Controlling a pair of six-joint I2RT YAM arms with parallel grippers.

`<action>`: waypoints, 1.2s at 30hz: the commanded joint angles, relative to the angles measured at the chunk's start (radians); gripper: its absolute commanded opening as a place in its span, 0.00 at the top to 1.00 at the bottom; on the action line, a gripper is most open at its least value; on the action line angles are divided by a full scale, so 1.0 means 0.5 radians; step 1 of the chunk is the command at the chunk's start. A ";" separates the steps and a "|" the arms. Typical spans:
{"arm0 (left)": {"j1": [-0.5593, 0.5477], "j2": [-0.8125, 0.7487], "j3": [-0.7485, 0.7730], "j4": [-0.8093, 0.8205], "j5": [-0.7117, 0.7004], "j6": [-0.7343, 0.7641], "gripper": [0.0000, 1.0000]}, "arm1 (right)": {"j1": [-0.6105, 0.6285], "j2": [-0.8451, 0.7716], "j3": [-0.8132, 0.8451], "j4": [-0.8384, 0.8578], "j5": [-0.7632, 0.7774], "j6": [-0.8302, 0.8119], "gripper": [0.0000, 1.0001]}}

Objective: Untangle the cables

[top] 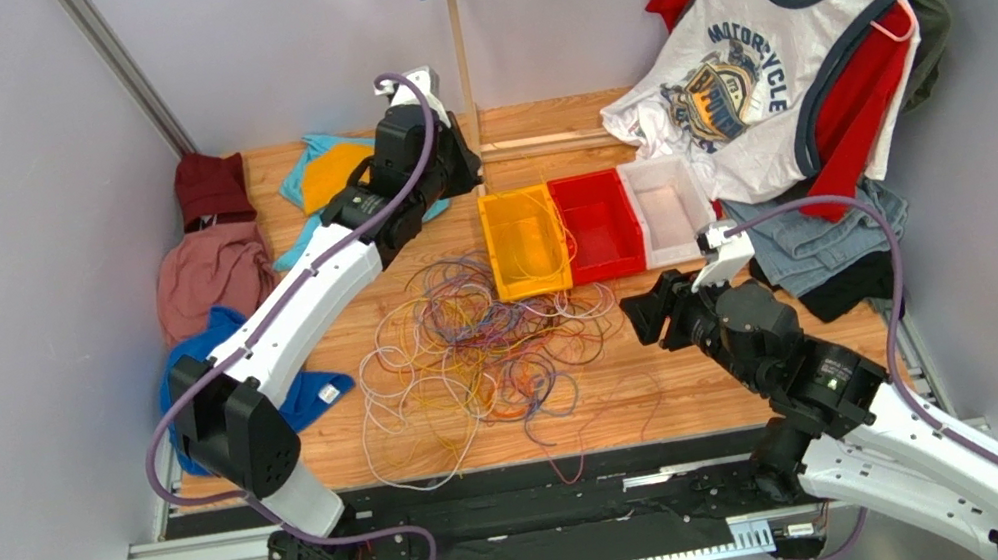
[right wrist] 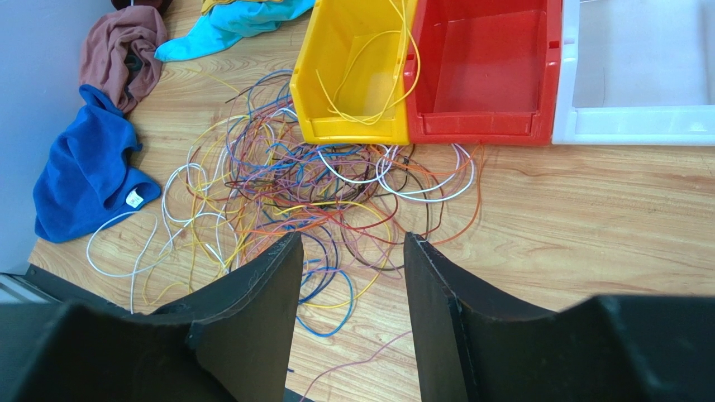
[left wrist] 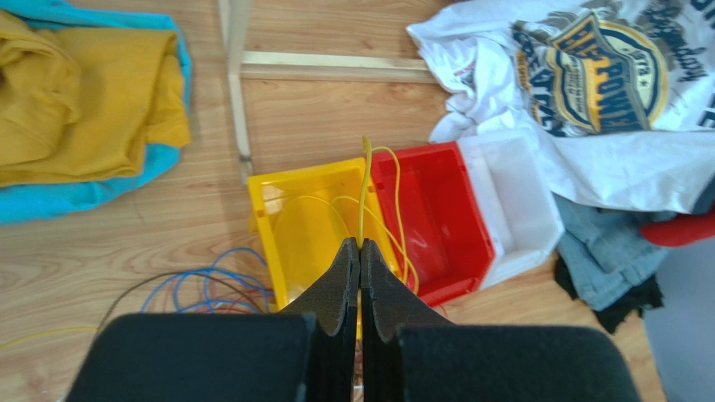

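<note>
**One yellow strand, held over its bin**

My left claw (left wrist: 359, 251) is pinched shut on a single yellow cable (left wrist: 363, 193), above the yellow bin (left wrist: 302, 172) where yellow loops already lie. I judge this to be the drop-off of a sorted strand. The other cables (top: 472, 353) lie heaped on the table (right wrist: 571, 209) just in front of that bin. My right claw (right wrist: 351, 244) hangs partly open over the heap, holding nothing. Next comes the release, but I cannot quite tell whether the strand's tail runs back into the heap.

left gripper (left wrist: 360, 245) pinching yellow cable (left wrist: 362, 193), yellow bin (left wrist: 267, 234)
</note>
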 commanded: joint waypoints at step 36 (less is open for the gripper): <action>-0.134 0.054 0.173 0.105 -0.430 0.303 1.00 | 0.009 -0.022 -0.052 0.042 0.056 -0.032 0.49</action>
